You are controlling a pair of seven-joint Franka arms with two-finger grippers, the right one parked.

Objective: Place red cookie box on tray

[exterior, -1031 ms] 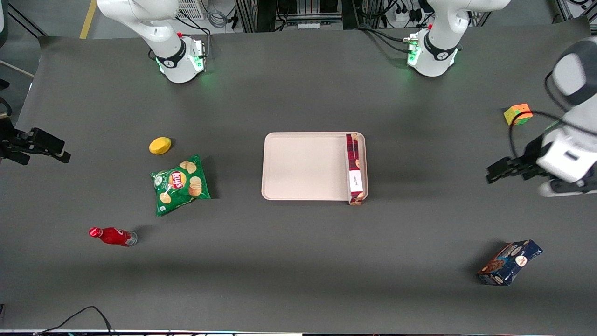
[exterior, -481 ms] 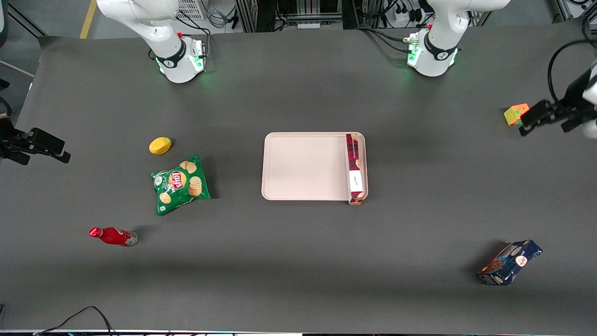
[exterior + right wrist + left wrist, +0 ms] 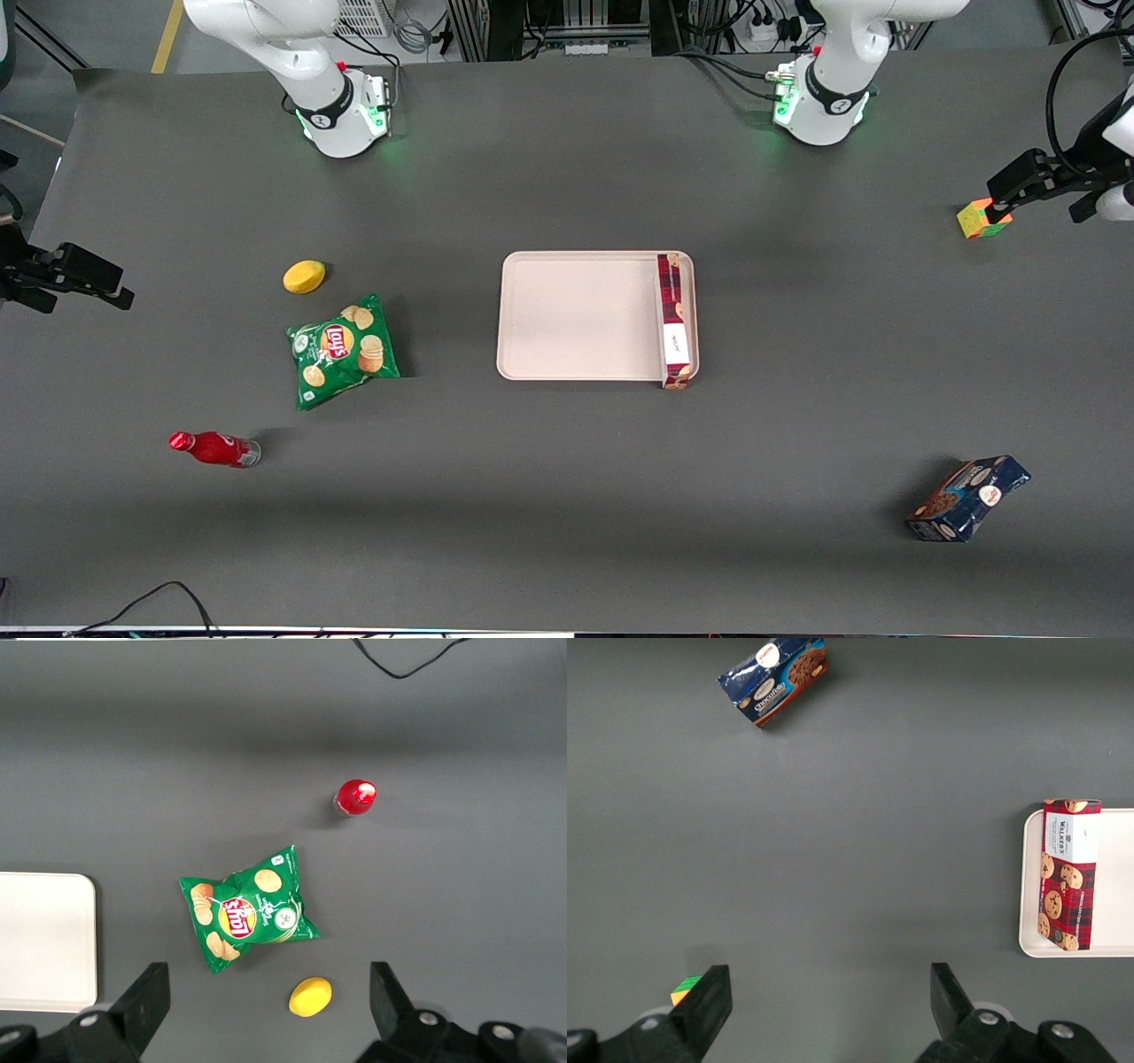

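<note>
The red cookie box (image 3: 675,321) lies on the pale tray (image 3: 576,315), along the tray's short edge toward the working arm's end. It also shows in the left wrist view (image 3: 1069,874) with the tray's corner (image 3: 1116,943). My left gripper (image 3: 1010,188) is open and empty, high above the table near the working arm's end, beside a colour cube (image 3: 982,218). In the wrist view its fingers (image 3: 709,1001) stand wide apart over bare table.
A dark blue cookie box (image 3: 967,499) lies nearer the front camera at the working arm's end (image 3: 773,680). A green chips bag (image 3: 344,349), a yellow lemon (image 3: 304,276) and a red bottle (image 3: 213,448) lie toward the parked arm's end.
My left gripper has moved away from the front camera and farther from the tray, up beside the colour cube. The red cookie box has stayed on the tray.
</note>
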